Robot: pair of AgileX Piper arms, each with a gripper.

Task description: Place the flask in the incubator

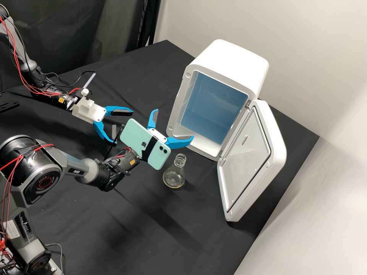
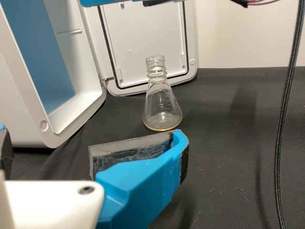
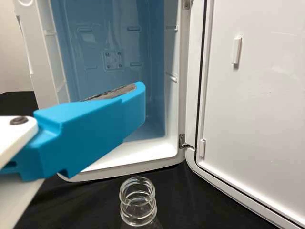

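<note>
Right fingers (image 1: 179,142) apart, mid-frame above flask (image 1: 174,176), which stands on counter (image 1: 153,229) before open incubator (image 1: 229,65). Left fingers (image 1: 119,111) apart too, centre-left. Nothing grasped yet, so I reckon grasp and placement both remain.

The black bench (image 1: 153,229) stands against a white wall (image 1: 313,46), a dark curtain (image 1: 57,30) hanging behind.

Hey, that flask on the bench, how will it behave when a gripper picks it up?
The flask looks like clear glass, so probably rigid, slick and breakable under a hard squeeze. It appears nearly empty, so likely light. Its wide base suggests it stands steadily, though tipped over it might roll.
</note>
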